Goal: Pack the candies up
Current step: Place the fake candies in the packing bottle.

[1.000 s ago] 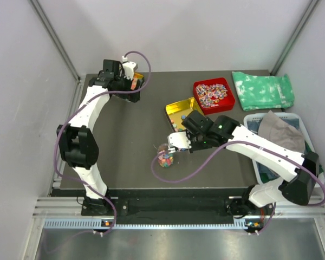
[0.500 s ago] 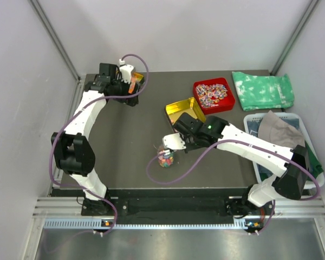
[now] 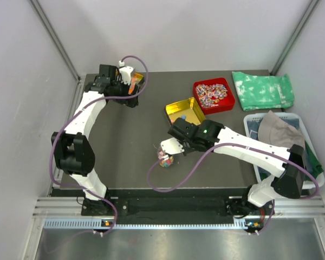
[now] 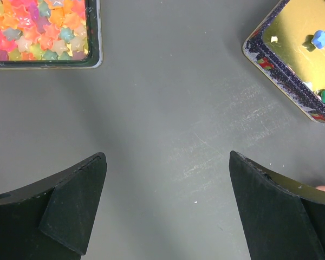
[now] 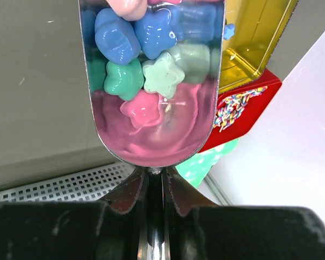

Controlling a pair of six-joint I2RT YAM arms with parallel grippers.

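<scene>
At mid-table, toward the front edge, the right gripper (image 5: 155,187) is clamping the thin handle of a metal scoop (image 5: 151,130), with the jaws narrowed tight onto it. The scoop is carrying star-shaped candies (image 5: 151,59) in blue, green and pink, bunched toward its far end. From above, the scoop's bowl is hanging just over a small clear jar (image 3: 163,159) that is holding mixed candies (whether scoop and jar are touching cannot be told).

Just behind the right arm, a gold tin (image 3: 188,107) is lying open with a few loose candies on its floor. A red tray (image 3: 219,110) of striped sweets is sitting just beside its far-right corner. A green cloth (image 3: 262,90) is lying at the far right, and a white basket (image 3: 251,117) is standing in front of it.

At the far-left corner, the left gripper (image 4: 167,162) is hovering over the bare table (image 4: 168,97), jaws spread wide and gripping nothing. A tray (image 4: 96,32) packed with more star candies is showing just beyond its left finger, and the tin's corner is showing beyond its right.
</scene>
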